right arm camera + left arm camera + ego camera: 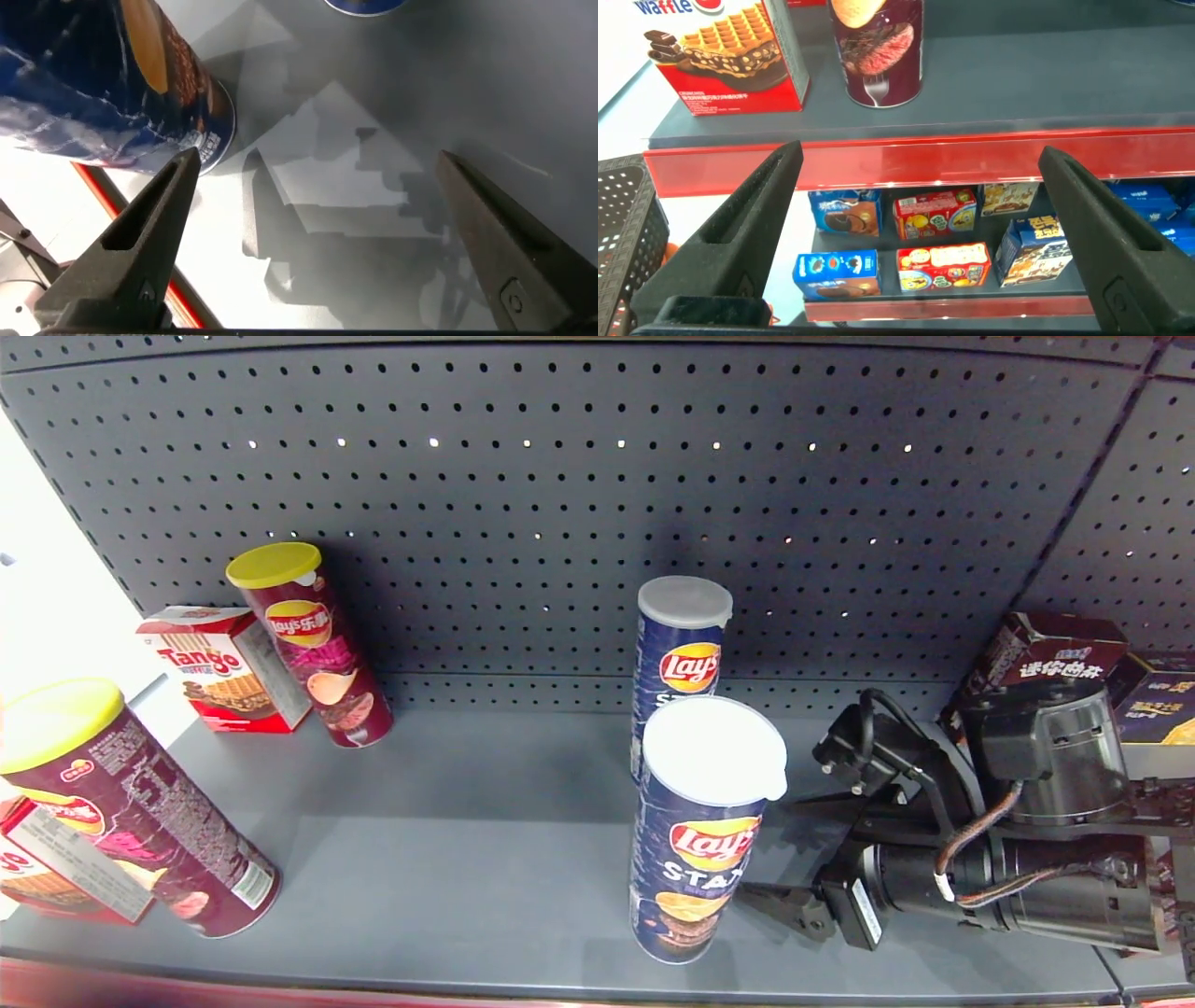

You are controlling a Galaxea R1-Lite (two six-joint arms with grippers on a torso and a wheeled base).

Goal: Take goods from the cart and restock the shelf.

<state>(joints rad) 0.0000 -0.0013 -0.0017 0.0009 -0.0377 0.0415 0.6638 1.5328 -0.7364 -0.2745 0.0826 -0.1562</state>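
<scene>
Shelf (467,840) inspection, upper tier: we find two blue chip cans standing upright near the middle. The front blue can (700,840) stands close to the shelf's front edge, and the rear blue can (681,653) stands directly behind it, against the pegboard back panel (597,476).

We record the right gripper (770,847) low over the shelf, just to the right of the front blue can and pointing toward it. Its fingers are spread wide and it holds nothing. One fingertip (187,163) lies just beside the can's base; we cannot tell whether it touches.

We record the left gripper (920,154) in front of the shelf's red front edge (915,154). Its fingers are also spread wide and it is empty.

On the shelf's left side we note a maroon can (313,644) with a yellow lid at the back and a wafer box (224,667) just beside it. A second maroon can (140,812) and a second wafer box (56,877) stand at the front. Dark snack boxes (1046,653) sit at the far right. Small cookie boxes (924,243) fill the lower tier.
</scene>
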